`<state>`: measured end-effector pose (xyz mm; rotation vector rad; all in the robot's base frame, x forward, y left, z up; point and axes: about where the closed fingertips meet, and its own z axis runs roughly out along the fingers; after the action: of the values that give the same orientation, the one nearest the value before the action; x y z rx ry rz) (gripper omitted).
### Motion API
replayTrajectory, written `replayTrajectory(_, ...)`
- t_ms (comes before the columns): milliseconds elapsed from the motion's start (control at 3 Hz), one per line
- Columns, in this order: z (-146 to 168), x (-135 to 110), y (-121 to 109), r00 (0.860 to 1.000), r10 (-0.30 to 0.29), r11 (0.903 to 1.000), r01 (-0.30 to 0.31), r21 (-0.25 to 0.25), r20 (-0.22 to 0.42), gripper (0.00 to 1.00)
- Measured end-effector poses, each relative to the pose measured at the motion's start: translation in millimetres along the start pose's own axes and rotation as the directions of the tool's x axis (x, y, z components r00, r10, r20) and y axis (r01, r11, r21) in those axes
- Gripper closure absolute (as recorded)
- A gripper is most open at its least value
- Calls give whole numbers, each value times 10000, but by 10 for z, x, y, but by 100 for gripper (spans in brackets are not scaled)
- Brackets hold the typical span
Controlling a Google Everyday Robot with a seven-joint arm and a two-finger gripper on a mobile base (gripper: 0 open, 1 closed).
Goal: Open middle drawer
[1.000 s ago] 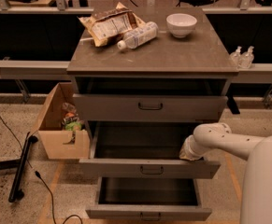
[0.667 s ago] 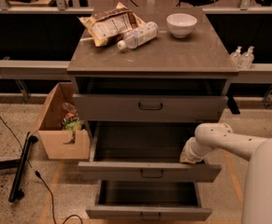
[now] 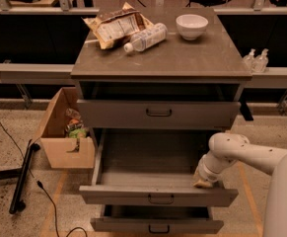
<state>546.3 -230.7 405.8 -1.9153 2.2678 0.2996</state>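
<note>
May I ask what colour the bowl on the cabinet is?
The small round bowl is white, camera view; the pincer sits at the grey-brown middle drawer's right side.

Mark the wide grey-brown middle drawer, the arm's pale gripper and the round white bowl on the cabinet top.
Wide grey-brown middle drawer (image 3: 118, 195): camera view, left half of its front panel.
Pale gripper (image 3: 202, 181): camera view, tip at the drawer's right front corner.
Round white bowl (image 3: 192, 32): camera view, its outer wall.
</note>
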Motion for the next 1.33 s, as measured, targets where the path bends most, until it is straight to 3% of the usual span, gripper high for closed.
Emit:
replayTrajectory(333,11,31,474,9996,238,9966,-226,-796,134,100)
replayTrajectory(667,12,36,507,9996,255,9961,-243,-845,136,100)
replayTrajectory(1000,-233,112,443,9974,718,9973,-720,136,91,100)
replayTrajectory(1333,-843,352,378,9848,1737,9630,-1697,2093,-7,100)
